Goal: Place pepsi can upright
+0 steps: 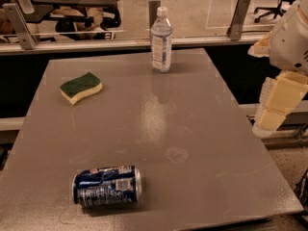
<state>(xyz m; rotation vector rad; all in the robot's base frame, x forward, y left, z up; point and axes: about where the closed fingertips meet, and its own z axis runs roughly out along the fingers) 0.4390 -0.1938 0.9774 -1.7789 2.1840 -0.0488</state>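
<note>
camera view. the pepsi can (107, 186) lies on its side on the grey counter (202, 129), near the front edge and left of centre, its long axis running roughly left to right. its body is dark blue with white label print and a silver rim at each end. the wall facing the camera is slightly dented. which end carries the opening cannot be told from this angle, nor whether anything is inside.

1 other container stands on the counter: a clear plastic water bottle (161, 40), upright at the far edge near the middle, with a white cap on and a pale label around its body. its reflection shows on the counter just in front of it. how full it is cannot be told.

a sponge (81, 87), green on top and yellow beneath, rests flat on the far left part of the counter, well apart from both the can and the bottle.

the claw (274, 107), cream-coloured, hangs off the right side of the counter beneath the white arm (288, 42), well apart from the can and touching nothing. it is fully open.
</note>
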